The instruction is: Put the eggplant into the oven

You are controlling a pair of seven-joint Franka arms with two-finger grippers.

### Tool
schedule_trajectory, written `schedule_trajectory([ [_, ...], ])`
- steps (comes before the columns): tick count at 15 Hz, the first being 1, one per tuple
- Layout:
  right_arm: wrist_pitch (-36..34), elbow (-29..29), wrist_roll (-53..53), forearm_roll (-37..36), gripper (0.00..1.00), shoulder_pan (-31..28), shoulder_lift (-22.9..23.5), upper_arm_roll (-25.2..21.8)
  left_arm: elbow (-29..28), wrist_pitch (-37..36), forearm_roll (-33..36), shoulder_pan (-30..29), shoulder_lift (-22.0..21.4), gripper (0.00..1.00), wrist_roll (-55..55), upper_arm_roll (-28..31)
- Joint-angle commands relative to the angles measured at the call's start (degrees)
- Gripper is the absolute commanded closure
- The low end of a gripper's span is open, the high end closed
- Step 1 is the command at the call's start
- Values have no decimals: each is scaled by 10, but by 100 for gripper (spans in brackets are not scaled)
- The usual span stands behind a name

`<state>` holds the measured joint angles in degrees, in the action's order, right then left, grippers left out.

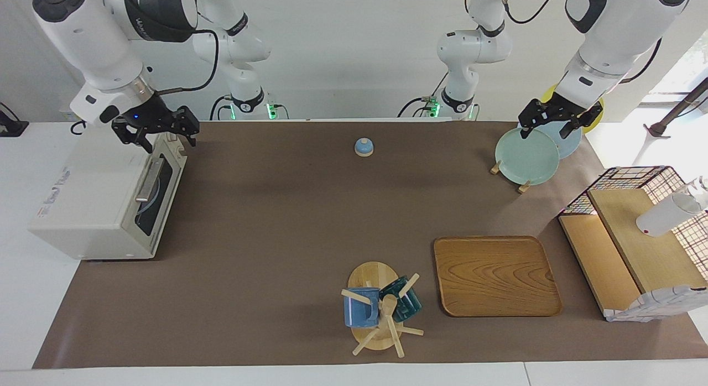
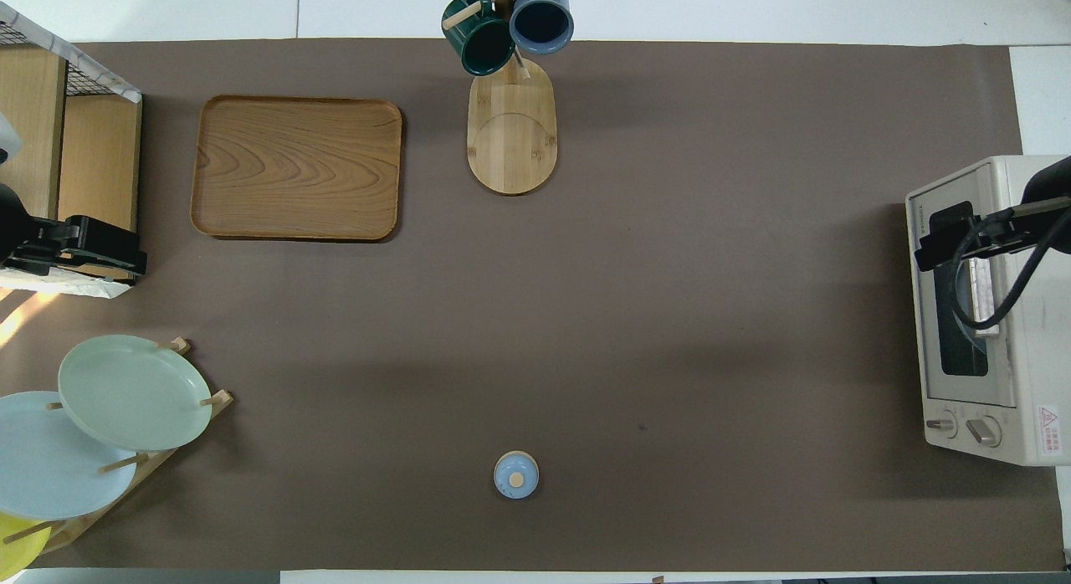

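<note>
Facing view | oven 9 o'clock, shut | eggplant not visible | right fingers apart, empty, over oven | left fingers apart over plates, waiting | advise: grip handle centrally, pull down evenly.

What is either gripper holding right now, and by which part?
Nothing. The right gripper is open above the oven; the left gripper is open over the plates.
</note>
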<state>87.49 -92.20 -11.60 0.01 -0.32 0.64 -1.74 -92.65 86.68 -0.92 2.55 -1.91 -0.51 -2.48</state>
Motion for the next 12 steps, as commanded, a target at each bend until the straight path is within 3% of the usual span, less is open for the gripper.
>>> schedule_trajectory([
  [1,-8,1,12,3,0,-1,-8,2,1,-2,10,-5,1,0,-4,-4],
  [12,9,0,12,-2,0,0,-7,2,1,-2,10,-5,1,0,-4,-4],
])
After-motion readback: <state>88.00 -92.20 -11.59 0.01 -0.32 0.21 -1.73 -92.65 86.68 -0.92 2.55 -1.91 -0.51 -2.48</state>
